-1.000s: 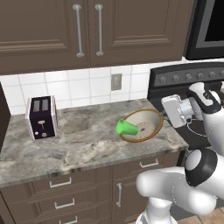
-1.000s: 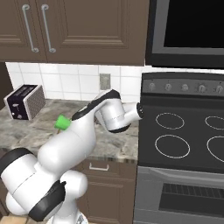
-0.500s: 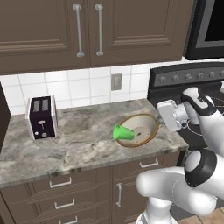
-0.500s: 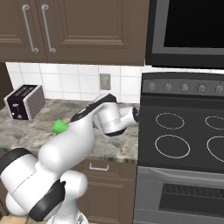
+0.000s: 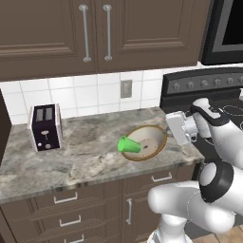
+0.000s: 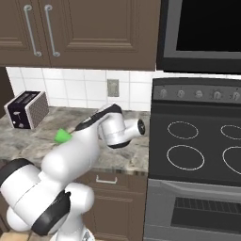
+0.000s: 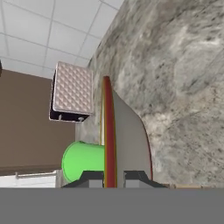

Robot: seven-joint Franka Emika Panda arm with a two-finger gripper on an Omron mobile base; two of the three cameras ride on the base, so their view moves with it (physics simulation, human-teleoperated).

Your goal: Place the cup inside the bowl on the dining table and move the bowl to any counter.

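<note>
Speckled bowl [image 5: 147, 142], apparently tilted; tapered cup [image 5: 128, 145]

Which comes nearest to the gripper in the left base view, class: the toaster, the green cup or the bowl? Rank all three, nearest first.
1. The bowl: its right rim is pinched in the shut gripper.
2. The green cup: lying across the bowl's left rim.
3. The toaster: far left on the counter, by the tiles.

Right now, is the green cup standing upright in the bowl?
No, the green cup lies tipped on its side, poking over the rim of the tilted bowl.
</note>
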